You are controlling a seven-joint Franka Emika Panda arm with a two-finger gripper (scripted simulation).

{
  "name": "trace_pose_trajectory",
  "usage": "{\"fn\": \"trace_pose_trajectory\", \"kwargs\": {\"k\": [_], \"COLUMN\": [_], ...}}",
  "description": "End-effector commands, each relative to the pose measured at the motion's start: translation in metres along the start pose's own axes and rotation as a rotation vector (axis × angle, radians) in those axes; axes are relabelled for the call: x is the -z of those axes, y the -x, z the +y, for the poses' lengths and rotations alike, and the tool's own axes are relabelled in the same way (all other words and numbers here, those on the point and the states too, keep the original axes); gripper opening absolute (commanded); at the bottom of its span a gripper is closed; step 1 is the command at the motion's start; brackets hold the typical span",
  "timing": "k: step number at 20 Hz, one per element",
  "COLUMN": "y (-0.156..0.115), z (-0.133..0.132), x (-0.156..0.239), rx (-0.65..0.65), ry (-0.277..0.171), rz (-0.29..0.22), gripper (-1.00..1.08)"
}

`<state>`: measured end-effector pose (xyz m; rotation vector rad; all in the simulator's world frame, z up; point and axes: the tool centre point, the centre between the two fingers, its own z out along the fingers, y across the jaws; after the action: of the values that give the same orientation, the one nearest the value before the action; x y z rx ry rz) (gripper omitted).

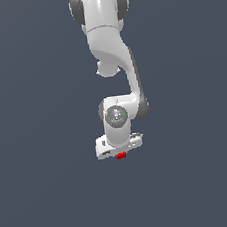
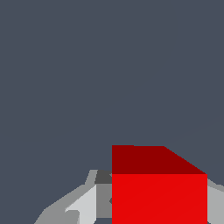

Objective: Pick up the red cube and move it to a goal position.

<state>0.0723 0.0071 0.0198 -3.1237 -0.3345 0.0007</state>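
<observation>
You see the white arm and the red cube against a flat, uniform slate-grey ground (image 1: 40, 195) that fills the exterior view from edge to edge, with no edge, corner, seam or marking to place things by. In the wrist view the same plain grey fills the background (image 2: 87, 65).

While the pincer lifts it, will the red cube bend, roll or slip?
The red cube shows flat faces and sharp edges, so it probably stays stiff and will not roll. It looks far smaller than the pincer, so probably light. Its plain smooth faces might slip if the hold is weak.
</observation>
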Motion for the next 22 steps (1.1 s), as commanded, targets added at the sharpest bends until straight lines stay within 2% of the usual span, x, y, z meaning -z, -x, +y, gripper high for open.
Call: {"fn": "trace_pose_trajectory", "kwargs": {"k": [1,12,22], "y": [0.0,0.003,0.018], "z": [0.0,0.001,0.007], "x": [0.0,0.016,0.084], "rx": [0.0,0.0,0.0], "ry": [0.0,0.0,0.0], "rz": [0.0,0.0,0.0], "gripper": [-1.0,-1.0,-1.0]}}
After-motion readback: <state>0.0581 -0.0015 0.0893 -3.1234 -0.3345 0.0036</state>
